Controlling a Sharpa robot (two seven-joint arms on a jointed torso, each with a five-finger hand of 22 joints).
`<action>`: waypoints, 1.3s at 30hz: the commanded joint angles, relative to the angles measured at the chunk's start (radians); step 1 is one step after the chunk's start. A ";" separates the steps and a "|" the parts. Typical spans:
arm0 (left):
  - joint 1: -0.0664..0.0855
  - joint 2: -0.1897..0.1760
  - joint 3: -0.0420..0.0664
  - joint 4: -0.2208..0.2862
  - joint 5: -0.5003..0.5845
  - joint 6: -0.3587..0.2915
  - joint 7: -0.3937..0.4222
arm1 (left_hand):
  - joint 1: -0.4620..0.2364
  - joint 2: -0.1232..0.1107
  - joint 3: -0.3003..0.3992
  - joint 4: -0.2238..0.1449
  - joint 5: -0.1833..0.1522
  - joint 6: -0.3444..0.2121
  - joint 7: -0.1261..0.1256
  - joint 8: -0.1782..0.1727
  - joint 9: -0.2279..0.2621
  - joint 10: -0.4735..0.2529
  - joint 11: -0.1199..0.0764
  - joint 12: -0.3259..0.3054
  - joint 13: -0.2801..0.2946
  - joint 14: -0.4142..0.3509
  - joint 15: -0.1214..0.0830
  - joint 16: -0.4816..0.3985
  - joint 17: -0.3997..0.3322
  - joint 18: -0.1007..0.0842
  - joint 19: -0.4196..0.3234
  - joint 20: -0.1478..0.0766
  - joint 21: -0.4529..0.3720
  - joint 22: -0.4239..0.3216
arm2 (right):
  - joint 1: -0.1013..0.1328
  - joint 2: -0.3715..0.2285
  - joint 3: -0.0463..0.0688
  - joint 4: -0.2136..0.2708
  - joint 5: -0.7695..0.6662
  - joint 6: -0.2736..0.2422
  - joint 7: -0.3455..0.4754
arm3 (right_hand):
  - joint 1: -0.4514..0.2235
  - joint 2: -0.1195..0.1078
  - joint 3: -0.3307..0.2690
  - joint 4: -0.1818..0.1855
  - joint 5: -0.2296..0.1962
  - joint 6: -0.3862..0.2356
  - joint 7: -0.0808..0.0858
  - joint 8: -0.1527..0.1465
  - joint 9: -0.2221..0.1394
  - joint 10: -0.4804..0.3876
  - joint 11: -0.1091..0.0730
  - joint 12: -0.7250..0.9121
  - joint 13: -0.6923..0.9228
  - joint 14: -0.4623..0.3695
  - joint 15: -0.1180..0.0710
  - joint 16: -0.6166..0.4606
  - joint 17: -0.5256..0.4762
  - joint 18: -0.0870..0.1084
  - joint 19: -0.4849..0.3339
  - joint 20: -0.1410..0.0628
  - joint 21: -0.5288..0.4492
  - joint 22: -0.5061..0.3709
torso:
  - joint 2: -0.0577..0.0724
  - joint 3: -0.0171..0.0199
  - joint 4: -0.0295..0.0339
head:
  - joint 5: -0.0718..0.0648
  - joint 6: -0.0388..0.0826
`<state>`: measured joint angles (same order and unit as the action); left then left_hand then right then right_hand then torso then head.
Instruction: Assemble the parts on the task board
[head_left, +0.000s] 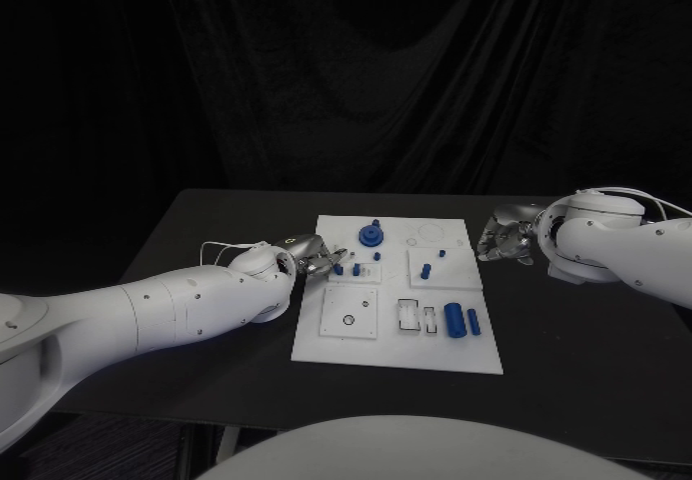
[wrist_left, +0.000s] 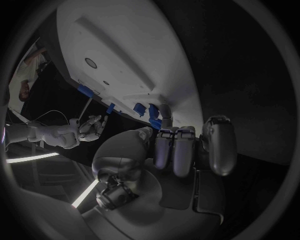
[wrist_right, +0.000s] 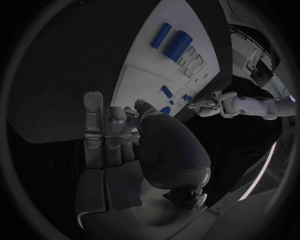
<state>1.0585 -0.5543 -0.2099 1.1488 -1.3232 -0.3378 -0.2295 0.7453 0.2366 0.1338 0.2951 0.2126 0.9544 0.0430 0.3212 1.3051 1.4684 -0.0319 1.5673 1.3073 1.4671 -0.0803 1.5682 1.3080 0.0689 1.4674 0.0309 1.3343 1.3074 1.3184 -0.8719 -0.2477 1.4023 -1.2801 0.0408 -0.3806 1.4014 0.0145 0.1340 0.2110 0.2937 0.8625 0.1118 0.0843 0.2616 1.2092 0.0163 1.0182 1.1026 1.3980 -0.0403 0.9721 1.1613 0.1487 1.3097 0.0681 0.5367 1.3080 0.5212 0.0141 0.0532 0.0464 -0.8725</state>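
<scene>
task board (head_left: 400, 335): white, mid surface (head_left: 577, 340) | left robot hand (head_left: 309, 254): at board's left edge, fingers curled beside small blue parts (head_left: 346, 268), grasp unclear | right robot hand (head_left: 503, 240): just off board's right edge, fingers together, holding nothing

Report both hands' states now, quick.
Left hand: at the task board's left edge by small blue parts; grip cannot be told.
Right hand: fingers curled, holding nothing, off the board's right edge.
</scene>
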 joint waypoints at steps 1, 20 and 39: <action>-0.004 0.003 -0.001 -0.002 0.004 0.018 0.062 | 0.006 0.016 -0.006 0.000 0.011 -0.008 0.000 0.006 0.032 0.102 0.007 0.004 0.263 0.104 0.006 0.003 0.263 -0.011 -0.003 0.006 -0.006 0.187 | -0.002 0.000 0.000 0.000 -0.003 0.010 -0.017 | 0.008 0.004 0.005 0.001 0.005 0.006 0.000 -0.003 -0.001 -0.008 0.001 -0.007 -0.001 -0.009 0.000 -0.004 -0.001 0.006 -0.008 0.001 -0.003 0.037 | 0.000 -0.0001 -0.0002 | 0.002 0.000; -0.007 0.015 -0.001 -0.019 0.004 0.022 0.129 | 0.060 0.040 -0.010 -0.001 0.048 -0.049 0.010 0.004 0.031 0.102 0.015 0.004 0.263 0.104 0.014 0.003 0.263 -0.008 -0.016 0.012 -0.025 0.182 | -0.002 0.000 0.000 0.002 -0.003 0.013 -0.018 | 0.011 0.010 0.014 -0.001 0.008 0.007 0.000 -0.003 -0.002 -0.009 0.001 -0.009 -0.002 -0.010 0.000 -0.006 -0.003 0.007 -0.009 0.001 -0.011 0.036 | 0.001 -0.0007 -0.0001 | 0.003 0.000; -0.008 0.011 -0.001 -0.015 0.004 -0.012 0.120 | 0.099 0.033 -0.005 -0.002 0.061 -0.036 0.007 0.020 0.033 0.102 0.015 0.004 0.263 0.104 0.014 0.003 0.263 -0.011 -0.010 0.015 -0.009 0.187 | -0.002 -0.003 0.000 0.003 -0.003 0.011 -0.019 | 0.012 0.011 0.016 -0.001 0.009 0.007 0.000 -0.003 -0.002 -0.010 0.001 -0.009 -0.003 -0.010 0.000 -0.006 -0.002 0.007 -0.010 0.001 -0.013 0.035 | 0.000 0.0000 -0.0006 | 0.001 0.000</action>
<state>1.0536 -0.5450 -0.2108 1.1299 -1.3228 -0.3372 -0.1130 0.8329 0.2703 0.1287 0.2951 0.2698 0.9136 0.0513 0.3366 1.3070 1.4648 -0.0213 1.5673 1.3073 1.4670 -0.0730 1.5682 1.3076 0.0689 1.4565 0.0417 1.3207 1.3080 1.3184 -0.8730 -0.2480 1.4042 -1.2800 0.0452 -0.3833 1.4095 0.0226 0.1451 0.2110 0.2976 0.8624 0.1118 0.0843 0.2609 1.2057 0.0198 1.0142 1.1015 1.3980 -0.0403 0.9722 1.1601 0.1485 1.3062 0.0717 0.5303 1.3076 0.5213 0.0139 0.0527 0.0478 -0.8725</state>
